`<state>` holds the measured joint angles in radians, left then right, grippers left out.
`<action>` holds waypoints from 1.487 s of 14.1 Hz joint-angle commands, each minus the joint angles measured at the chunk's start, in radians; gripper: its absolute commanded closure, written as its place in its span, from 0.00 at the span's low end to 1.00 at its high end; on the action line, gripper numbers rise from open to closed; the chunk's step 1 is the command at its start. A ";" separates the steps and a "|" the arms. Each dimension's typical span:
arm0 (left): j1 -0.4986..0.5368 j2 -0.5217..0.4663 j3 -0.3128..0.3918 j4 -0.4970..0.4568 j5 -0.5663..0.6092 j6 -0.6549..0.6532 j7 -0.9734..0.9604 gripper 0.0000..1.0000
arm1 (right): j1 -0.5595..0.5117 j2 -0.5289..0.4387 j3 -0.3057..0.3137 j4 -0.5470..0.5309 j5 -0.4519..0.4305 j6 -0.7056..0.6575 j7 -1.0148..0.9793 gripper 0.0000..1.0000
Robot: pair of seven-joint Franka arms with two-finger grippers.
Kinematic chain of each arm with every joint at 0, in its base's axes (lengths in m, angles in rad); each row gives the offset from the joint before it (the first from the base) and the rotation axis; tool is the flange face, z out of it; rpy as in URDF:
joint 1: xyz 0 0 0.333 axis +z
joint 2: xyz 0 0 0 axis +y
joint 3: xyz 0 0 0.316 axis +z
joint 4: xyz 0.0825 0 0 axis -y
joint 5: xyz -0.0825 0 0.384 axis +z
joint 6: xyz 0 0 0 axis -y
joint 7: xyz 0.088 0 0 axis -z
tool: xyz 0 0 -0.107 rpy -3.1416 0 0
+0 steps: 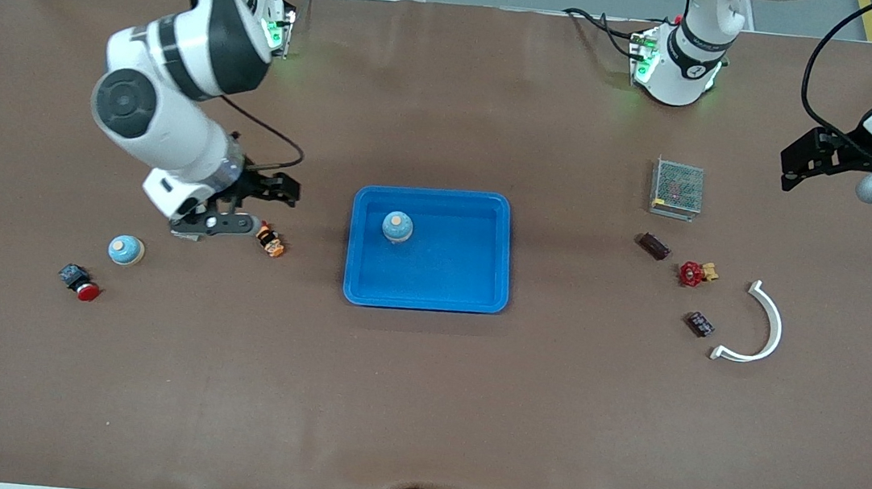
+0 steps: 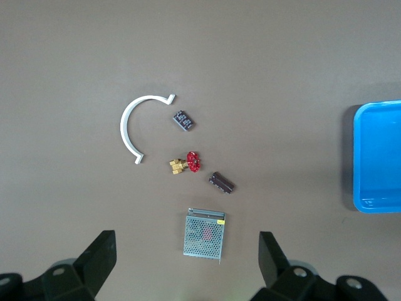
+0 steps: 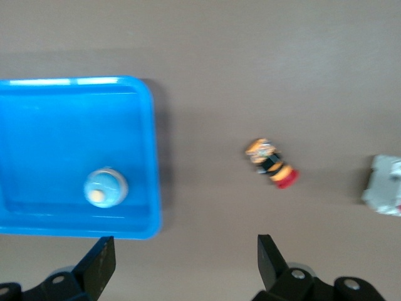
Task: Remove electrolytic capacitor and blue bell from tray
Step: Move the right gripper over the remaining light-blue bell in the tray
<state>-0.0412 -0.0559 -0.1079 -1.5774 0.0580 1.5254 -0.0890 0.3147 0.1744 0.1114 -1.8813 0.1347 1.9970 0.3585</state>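
Front view shows a blue tray (image 1: 425,296) at the middle of the brown table (image 1: 419,405), with one blue bell (image 1: 397,227) standing inside it, toward the corner nearest the right arm's base. A second bell (image 1: 126,249) sits on the table toward the right arm's end, near a red push button (image 1: 79,282) that lies nearer the camera.

The right gripper (image 1: 273,193) hangs between the tray and that second bell, fingers spread and holding nothing, over a small orange-and-black part (image 1: 270,240).

The left gripper (image 1: 805,162) hangs toward the left arm's end of the table, jaws released and empty. On the table there lie a perforated metal box (image 1: 677,188), a dark capacitor (image 1: 655,246) just nearer the camera than the box, a red valve (image 1: 695,273) beside it, a second dark capacitor (image 1: 700,323) nearer still, and a white curved bracket (image 1: 761,327). Both capacitors lie well apart from the tray.
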 commanded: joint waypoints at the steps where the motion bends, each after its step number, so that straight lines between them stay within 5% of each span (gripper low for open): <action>1: -0.012 -0.035 0.063 -0.032 -0.070 -0.001 0.069 0.00 | 0.114 0.019 -0.013 -0.005 0.000 0.075 0.173 0.00; 6: -0.009 -0.032 0.073 -0.030 -0.070 -0.004 0.063 0.00 | 0.213 0.132 -0.015 0.010 -0.006 0.229 0.350 0.00; 11: -0.014 -0.024 0.063 -0.027 -0.018 0.001 0.058 0.00 | 0.247 0.232 -0.016 0.010 -0.110 0.345 0.439 0.00; 21: -0.003 -0.019 0.045 -0.027 -0.010 0.021 0.058 0.00 | 0.304 0.339 -0.022 0.011 -0.133 0.421 0.456 0.00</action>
<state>-0.0479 -0.0653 -0.0576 -1.5969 0.0250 1.5340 -0.0281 0.5944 0.5010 0.1047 -1.8828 0.0314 2.4152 0.7857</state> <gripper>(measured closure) 0.000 0.000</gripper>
